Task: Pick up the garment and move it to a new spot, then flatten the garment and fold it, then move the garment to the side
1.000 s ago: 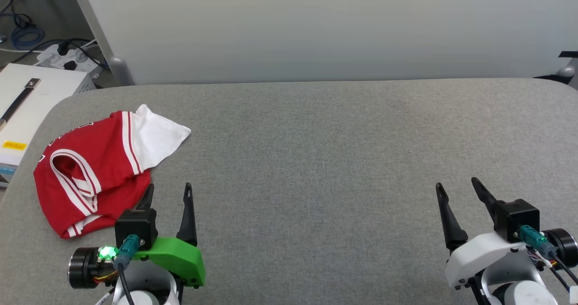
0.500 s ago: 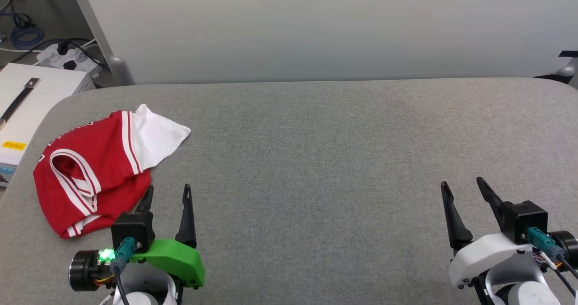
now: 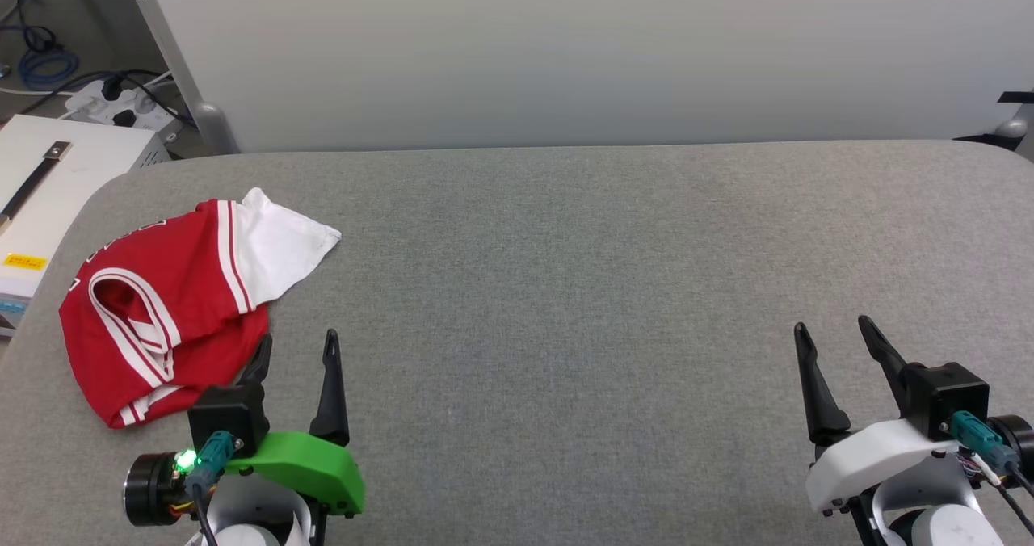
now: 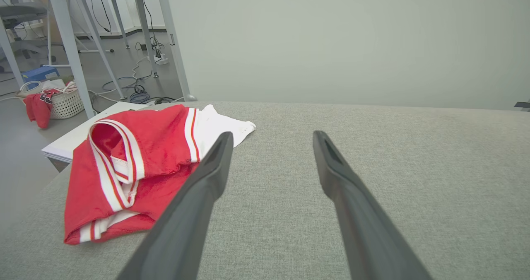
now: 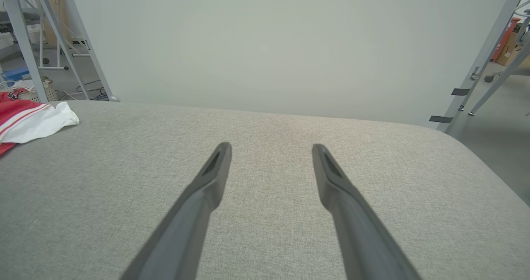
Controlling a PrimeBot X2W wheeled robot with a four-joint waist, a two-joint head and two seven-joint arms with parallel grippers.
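Note:
The garment (image 3: 174, 287), a red jersey with a white sleeve and white-striped trim, lies bunched at the left end of the grey table (image 3: 565, 287). It also shows in the left wrist view (image 4: 140, 164) and at the left edge of the right wrist view (image 5: 29, 120). My left gripper (image 3: 297, 346) hovers open just right of the garment's near edge, with nothing between its fingers. Far to the right, my right gripper (image 3: 832, 328) is open and empty over bare table.
A white box (image 3: 48, 191) with a black strap stands off the table's left end, with cables and a power strip (image 3: 121, 102) on the floor behind. A pale wall panel (image 3: 565, 53) runs along the table's far edge. A basket (image 4: 62, 102) of clothes sits on the floor.
The right gripper has drifted a little to the right. The garment has not moved.

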